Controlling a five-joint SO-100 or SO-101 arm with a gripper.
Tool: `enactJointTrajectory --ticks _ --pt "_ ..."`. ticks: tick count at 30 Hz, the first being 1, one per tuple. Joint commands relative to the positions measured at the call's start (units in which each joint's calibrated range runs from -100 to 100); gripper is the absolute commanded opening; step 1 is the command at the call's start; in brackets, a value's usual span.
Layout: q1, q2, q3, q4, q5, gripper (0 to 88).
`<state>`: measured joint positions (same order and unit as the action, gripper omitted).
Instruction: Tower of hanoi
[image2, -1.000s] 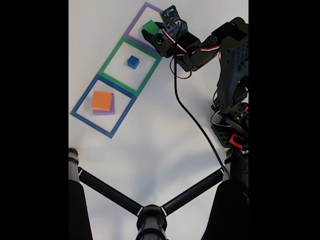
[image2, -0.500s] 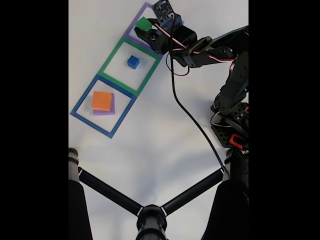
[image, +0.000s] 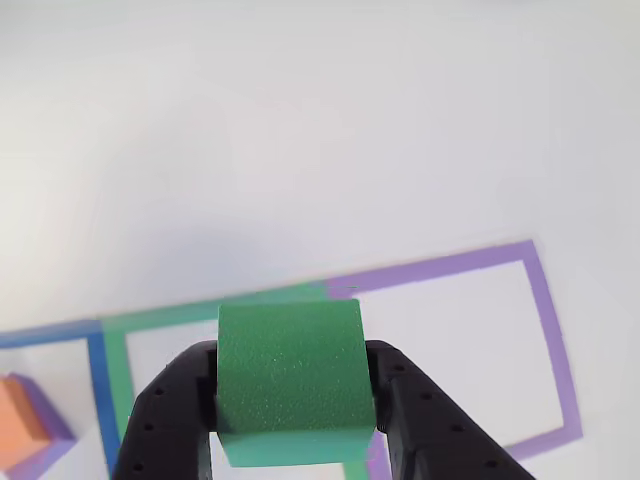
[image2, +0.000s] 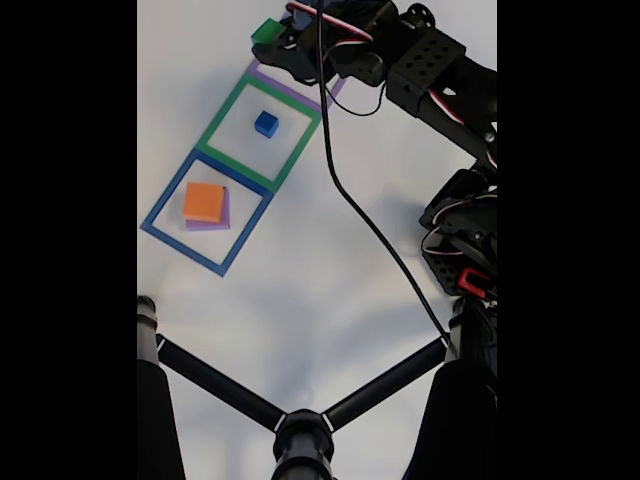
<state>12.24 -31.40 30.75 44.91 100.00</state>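
Gripper (image: 296, 400) squeezing green block (image: 292, 378) between black fingers (image: 165, 415), jaws pressing its left and right sides in other view, block hanging clear above purple tape square (image: 545, 310). Fixed view: green block (image2: 266, 31) held at top near purple outline. Blue block (image2: 266, 124) lying inside green tape square (image2: 222, 122). Orange block (image2: 204, 202) resting on purple block (image2: 211, 224) inside blue tape square (image2: 165, 201).

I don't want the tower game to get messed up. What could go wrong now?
The gripper pinches the green block only by its sides, so it might slip out. In the fixed view the green block is held past the purple outline, so it might get put down outside.
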Motion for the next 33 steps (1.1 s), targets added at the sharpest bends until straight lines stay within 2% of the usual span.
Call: enactJointTrajectory --ticks 1,4,8,22,26,33 --pt "-4.1 -3.7 -19.6 23.8 0.0 4.4" --pt "-7.3 -3.9 -27.5 33.2 0.0 4.1" --pt "-11.7 -4.5 -32.4 38.9 0.0 4.1" --pt "-25.9 -5.9 -31.0 37.4 0.0 4.6" --pt "-27.8 -6.5 -21.4 28.1 0.0 4.9" --pt "-30.4 -8.7 9.8 -6.4 0.0 4.9"
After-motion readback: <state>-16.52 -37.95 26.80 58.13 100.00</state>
